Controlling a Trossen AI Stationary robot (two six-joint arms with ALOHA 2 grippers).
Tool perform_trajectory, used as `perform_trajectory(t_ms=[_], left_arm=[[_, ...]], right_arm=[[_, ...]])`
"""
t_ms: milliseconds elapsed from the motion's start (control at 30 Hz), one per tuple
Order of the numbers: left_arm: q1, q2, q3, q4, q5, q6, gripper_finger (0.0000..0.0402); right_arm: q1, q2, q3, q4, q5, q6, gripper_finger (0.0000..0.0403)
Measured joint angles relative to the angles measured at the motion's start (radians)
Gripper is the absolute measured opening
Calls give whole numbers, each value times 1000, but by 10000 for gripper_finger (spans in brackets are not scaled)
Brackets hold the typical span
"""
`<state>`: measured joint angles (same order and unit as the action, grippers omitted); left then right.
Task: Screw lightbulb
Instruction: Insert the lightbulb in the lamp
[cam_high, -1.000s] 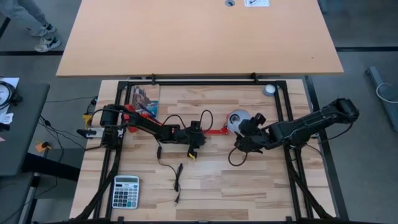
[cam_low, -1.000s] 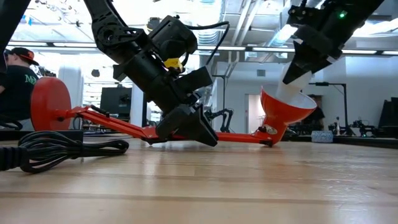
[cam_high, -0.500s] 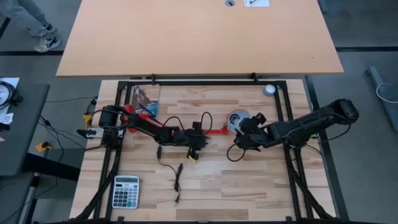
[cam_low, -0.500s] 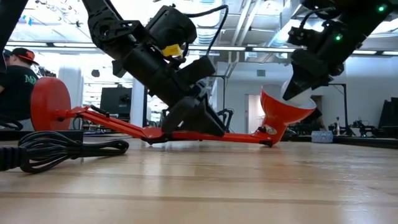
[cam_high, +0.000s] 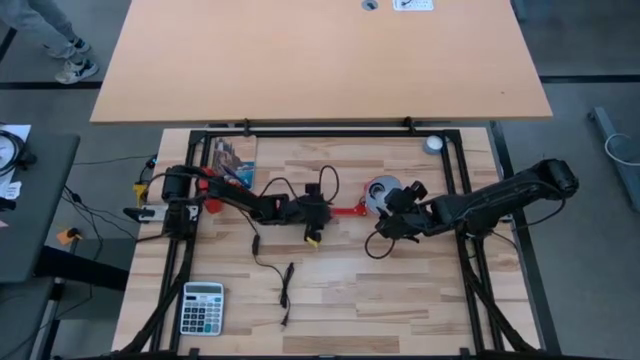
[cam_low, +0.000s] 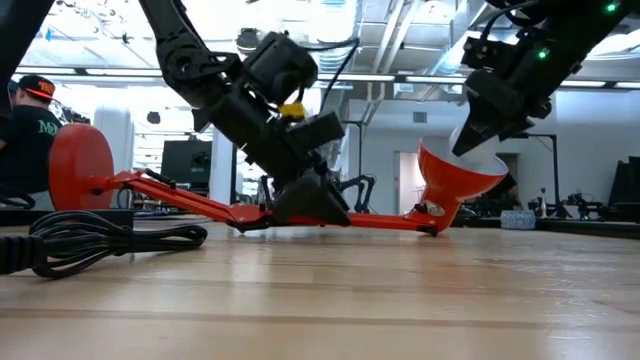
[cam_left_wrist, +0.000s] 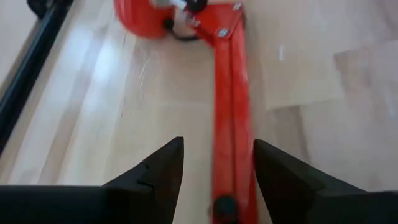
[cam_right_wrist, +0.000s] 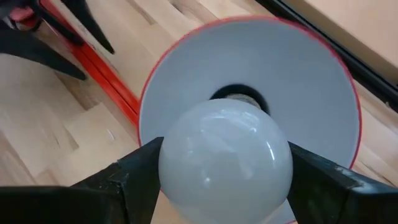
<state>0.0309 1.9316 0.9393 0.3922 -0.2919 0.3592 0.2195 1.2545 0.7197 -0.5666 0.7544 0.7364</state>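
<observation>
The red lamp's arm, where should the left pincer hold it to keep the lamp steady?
Grip the straight red lamp arm mid-length, coming from above with one finger on each long side. It lies flat on the table and is narrow, and the open left pincer already straddles it, away from the lightbulb end.

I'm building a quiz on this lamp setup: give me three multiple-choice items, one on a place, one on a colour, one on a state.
1. Where is the calculator?
A. near left corner of the table
B. inside the shade
C. beside the grey disc

2. What colour is the lamp arm?
A. blue
B. red
C. yellow

3. What is the right pincer doing?
A. hanging open, empty
B. gripping the cable
C. holding the lightbulb at the shade

Answers:
1 A, the high view shows it there.
2 B, the left wrist view shows red.
3 C, its fingers flank the bulb facing the socket.
</observation>
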Motion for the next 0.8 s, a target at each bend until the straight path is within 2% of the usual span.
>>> perform_trajectory(t_ms=[333,633,800], left_arm=[[33,0,0,-65,32,-35,192],[33,0,0,-68,52,-7,109],[33,0,0,-68,51,-2,91]], right_arm=[[0,0,10,-5,-1,-4,292],[-38,2,-28,3,7,-12,292],[-62,2,-30,58,6,-55,292]])
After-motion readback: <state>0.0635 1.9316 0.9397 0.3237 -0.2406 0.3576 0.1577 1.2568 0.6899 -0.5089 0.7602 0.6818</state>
